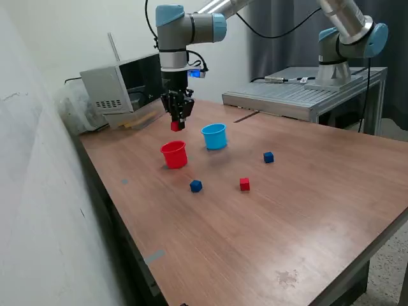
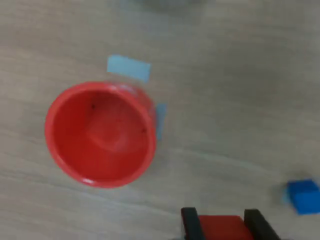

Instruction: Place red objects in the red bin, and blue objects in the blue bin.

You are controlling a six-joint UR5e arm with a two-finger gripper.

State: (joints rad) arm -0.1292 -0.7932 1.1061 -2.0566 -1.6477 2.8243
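Above the wooden table (image 1: 306, 210), the gripper (image 1: 178, 122) is held in the air over the red cup (image 1: 174, 154), its fingers closed on a red cube (image 1: 176, 126). That cube is half hidden by the fingers in the exterior view, and in the wrist view it (image 2: 222, 227) is cut off by the picture's edge, with only its upper part seen between two black fingertips (image 2: 189, 220). The red cup's inside is shown empty only by the wrist view (image 2: 100, 134); two pale blue tape scraps (image 2: 128, 67) beside it are also seen only there. A blurred blue cube (image 2: 303, 196) is partly cut off in that view.

The light-blue cup (image 1: 215, 136) is seen only in the exterior view, just beside the red cup, toward the exterior view's right. A second red cube (image 1: 245, 184) and two blue cubes (image 1: 196, 185) (image 1: 268, 157) are spread on the table, apart from both cups. A grey box (image 1: 118, 83) and a metal bench (image 1: 306, 95) are placed behind the table, near a white wall (image 1: 38, 191).
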